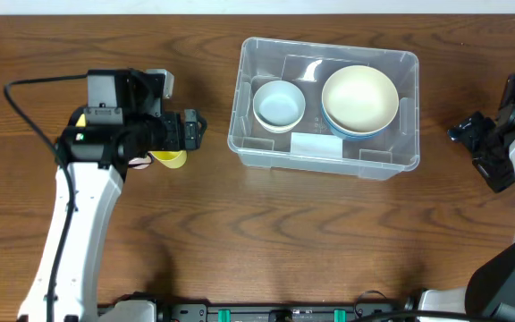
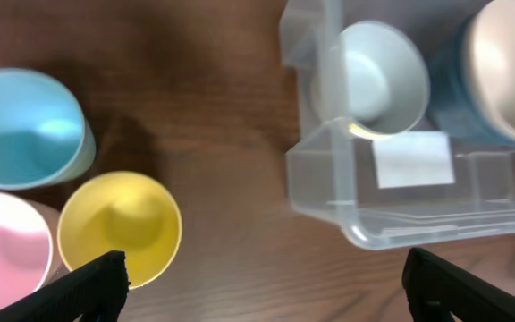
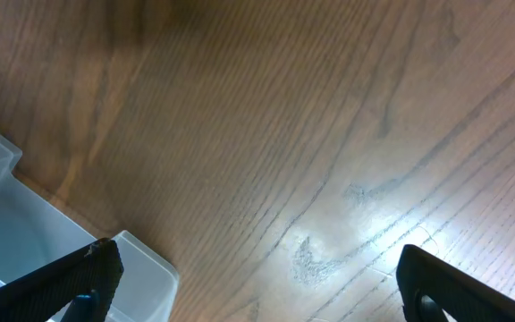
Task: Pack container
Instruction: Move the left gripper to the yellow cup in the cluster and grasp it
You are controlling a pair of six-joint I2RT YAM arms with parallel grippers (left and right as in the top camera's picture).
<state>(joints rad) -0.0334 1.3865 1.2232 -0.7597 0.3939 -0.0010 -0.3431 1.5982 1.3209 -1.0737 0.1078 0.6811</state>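
The clear plastic container (image 1: 266, 154) stands at the table's upper middle. It holds a small pale blue bowl (image 1: 279, 104) and a cream bowl (image 1: 359, 97) stacked in a blue one. It also shows in the left wrist view (image 2: 329, 179) and its corner in the right wrist view (image 3: 141, 268). My left gripper (image 1: 195, 131) is open and empty, left of the container, above a yellow cup (image 2: 119, 225). A blue cup (image 2: 25, 128) and a pink cup (image 2: 5, 241) stand beside it. My right gripper (image 1: 465, 132) is open and empty, right of the container.
The dark wooden table (image 1: 329, 241) stretches bare in front of the container. A black cable (image 1: 25, 112) loops off the left arm. The three cups sit close together under the left wrist.
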